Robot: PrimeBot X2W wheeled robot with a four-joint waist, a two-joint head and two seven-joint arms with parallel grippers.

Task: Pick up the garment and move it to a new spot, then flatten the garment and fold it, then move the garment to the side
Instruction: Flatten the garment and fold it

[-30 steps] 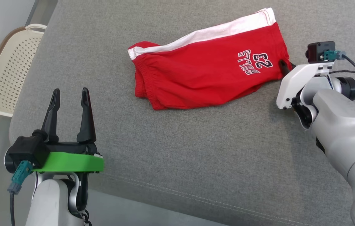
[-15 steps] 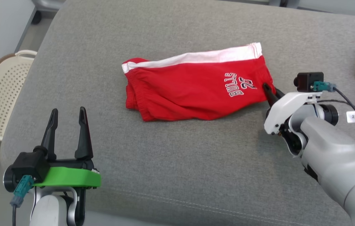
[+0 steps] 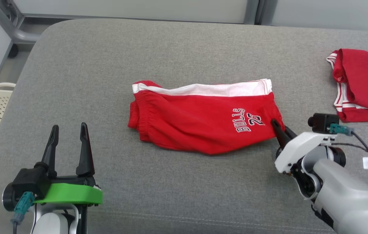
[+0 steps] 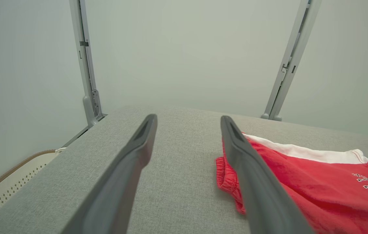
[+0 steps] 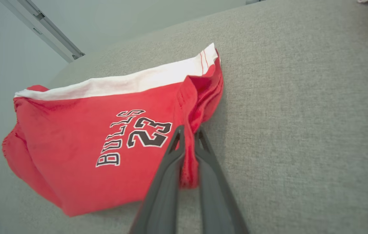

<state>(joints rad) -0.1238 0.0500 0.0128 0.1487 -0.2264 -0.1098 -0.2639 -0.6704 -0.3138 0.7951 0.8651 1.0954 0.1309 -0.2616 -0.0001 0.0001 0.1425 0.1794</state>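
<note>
With right hand (image 3: 277,126) still clamped on a corner of the garment (image 3: 197,123), mid-right of frame, keeps dragging it over the bench (image 3: 170,182): relocation seemingly underway; left hand (image 3: 68,128) apart.

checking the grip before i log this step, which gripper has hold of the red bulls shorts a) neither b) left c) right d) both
c: the right gripper is shut on a fold of the red shorts at the edge beside the print, while the left gripper stands open, apart from the cloth.
</note>
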